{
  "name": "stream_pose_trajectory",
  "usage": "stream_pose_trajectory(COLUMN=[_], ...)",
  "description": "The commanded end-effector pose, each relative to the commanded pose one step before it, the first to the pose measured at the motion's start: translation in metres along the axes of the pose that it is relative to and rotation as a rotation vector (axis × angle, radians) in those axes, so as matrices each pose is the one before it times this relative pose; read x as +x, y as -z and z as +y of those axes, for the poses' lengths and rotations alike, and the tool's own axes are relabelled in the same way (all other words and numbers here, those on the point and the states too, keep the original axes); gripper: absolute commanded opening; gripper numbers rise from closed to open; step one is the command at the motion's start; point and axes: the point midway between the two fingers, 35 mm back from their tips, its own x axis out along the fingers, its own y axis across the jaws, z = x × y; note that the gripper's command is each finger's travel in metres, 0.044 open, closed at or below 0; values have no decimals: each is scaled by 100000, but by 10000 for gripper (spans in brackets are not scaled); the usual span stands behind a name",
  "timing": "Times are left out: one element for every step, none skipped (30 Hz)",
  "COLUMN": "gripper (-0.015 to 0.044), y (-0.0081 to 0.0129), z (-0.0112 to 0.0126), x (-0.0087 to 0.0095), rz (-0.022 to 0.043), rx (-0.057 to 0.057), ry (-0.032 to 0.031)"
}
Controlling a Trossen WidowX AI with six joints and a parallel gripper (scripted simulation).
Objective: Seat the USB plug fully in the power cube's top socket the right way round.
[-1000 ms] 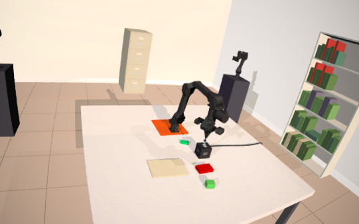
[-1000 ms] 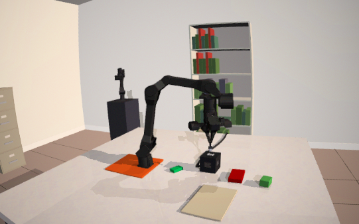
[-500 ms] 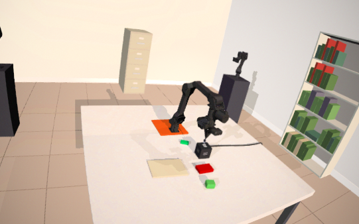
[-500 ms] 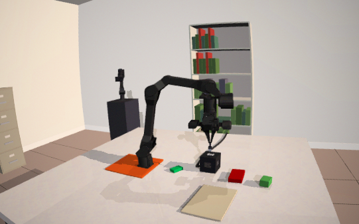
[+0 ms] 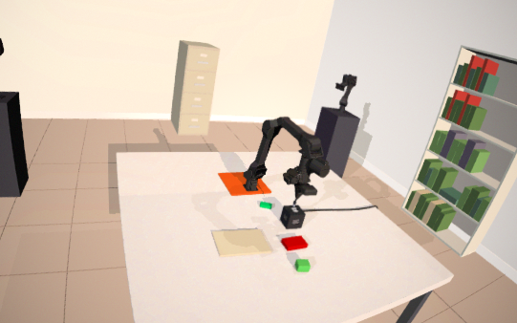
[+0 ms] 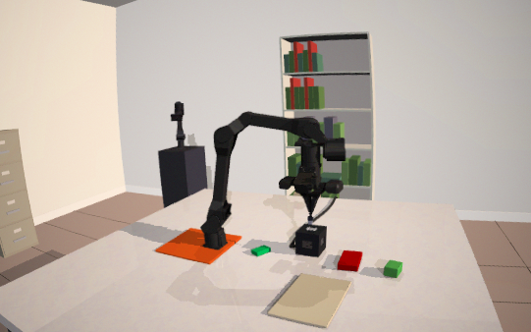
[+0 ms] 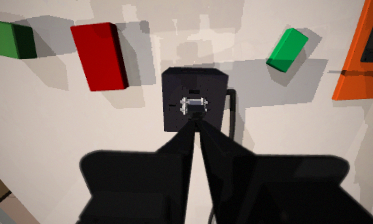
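Matt black plastic on the gripper (image 7: 196, 119) fingers. Just below their tips, bright glossy metal on the small silver USB plug (image 7: 194, 105), pinched there. Under it, dull black plastic-looking power cube (image 7: 194, 90). Beyond, smooth matt red flat block (image 7: 99, 55); pale matt table top (image 7: 47, 130).

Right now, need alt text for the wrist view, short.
Looking straight down, the hand, its two dark fingers pinched together, is shut on the small metal USB plug atop the black power cube. A red block and a green block lie upper left, another green block upper right, and the orange base plate at the right edge.
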Motion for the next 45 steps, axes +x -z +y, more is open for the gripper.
stream_pose_trajectory(gripper=[0, 0, 0, 0, 0, 0, 0, 0, 0, 0, 0, 0, 0, 0, 0, 0, 0, 0, 0, 0, 0, 0, 0, 0, 0, 0, 0, 0, 0, 0, 0, 0, 0, 0, 0, 0, 0, 0, 0, 0, 0, 0, 0, 0, 0], y=[1, 0, 0, 0, -1, 6, 6, 6, 6, 6, 6, 6, 6, 6, 6, 6, 6, 6, 6, 6, 6, 6, 6, 6, 6, 6, 6, 6, 6, 6, 6, 6, 6, 6, 6, 6, 6, 6, 6, 6, 6, 6, 6, 6, 6], z=[1, 0, 0, 0, -1, 0, 0, 0, 0, 0, 0, 0, 0, 0, 0, 0, 0, 0, 0, 0, 0, 0, 0, 0, 0, 0, 0, 0, 0, 0, 0, 0, 0, 0, 0, 0, 0, 0, 0, 0, 0, 0, 0, 0, 0], x=[9, 0, 0, 0, -9, 11, 12, 12, 12, 12, 12, 12, 12, 12, 12, 12, 12, 12, 12, 12, 12, 12, 12, 12, 12, 12, 12, 12, 12, 12, 12, 12, 12, 12, 12, 12, 12, 12, 12, 12, 12, 12, 12, 12, 12], rz=[23, 0, 0, 0, -24, 68, 68, 68, 68, 68, 68, 68, 68, 68, 68, 68, 68, 68, 68, 68, 68, 68, 68, 68, 68, 68, 68, 68, 68, 68, 68, 68, 68, 68, 68, 68, 68, 68, 68, 68, 68, 68, 68, 68, 68], rx=[1019, 0, 0, 0, -723, -5, -5, -5, -5, -5, -5, -5, -5, -5, -5, -5, -5, -5, -5, -5, -5, -5, -5, -5, -5, -5, -5, -5, -5, -5, -5, -5, -5, -5, -5, -5, -5, -5, -5, -5, -5, -5, -5, -5, -5], ry=[-10, 0, 0, 0, 8, -2, -2, -2, -2, -2, -2, -2, -2, -2, -2, -2, -2, -2, -2, -2, -2, -2, -2, -2, -2, -2, -2, -2, -2, -2, -2, -2, -2, -2, -2, -2, -2, -2, -2, -2, -2, -2, -2, -2, -2])
